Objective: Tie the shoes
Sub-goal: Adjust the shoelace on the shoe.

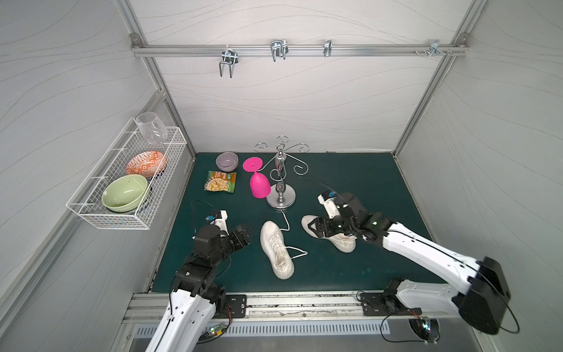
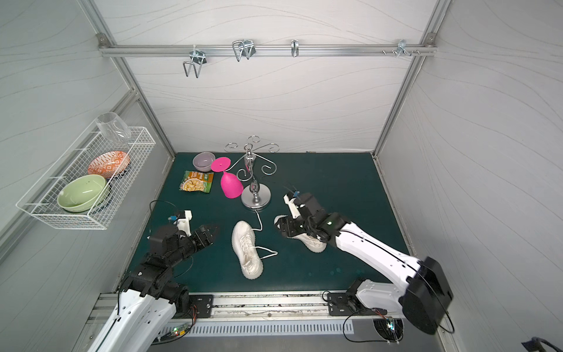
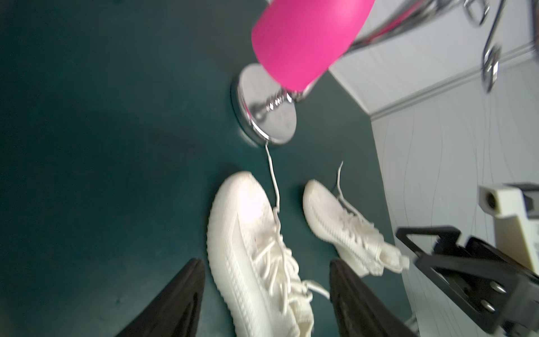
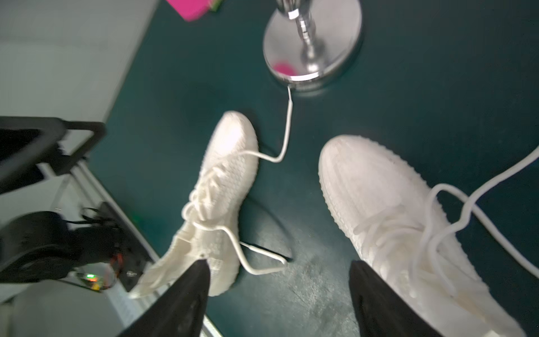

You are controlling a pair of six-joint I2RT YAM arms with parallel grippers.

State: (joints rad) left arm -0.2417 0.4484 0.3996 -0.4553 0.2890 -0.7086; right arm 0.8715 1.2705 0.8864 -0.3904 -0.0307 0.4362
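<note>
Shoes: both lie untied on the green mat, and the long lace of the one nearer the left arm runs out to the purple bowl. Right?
Only where the lace ends is wrong: the right wrist view shows it reaching the chrome stand at its round base. Both shoes do lie untied on the mat.

Pale wavy-lined wall panels [image 1: 289,103] enclose a dark green mat [image 1: 350,170]; an aluminium rail [image 1: 365,50] crosses the back wall.

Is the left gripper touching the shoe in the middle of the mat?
Apart. In both top views a strip of green mat shows between the left gripper and the middle shoe; its jaws stand open around nothing.
</note>
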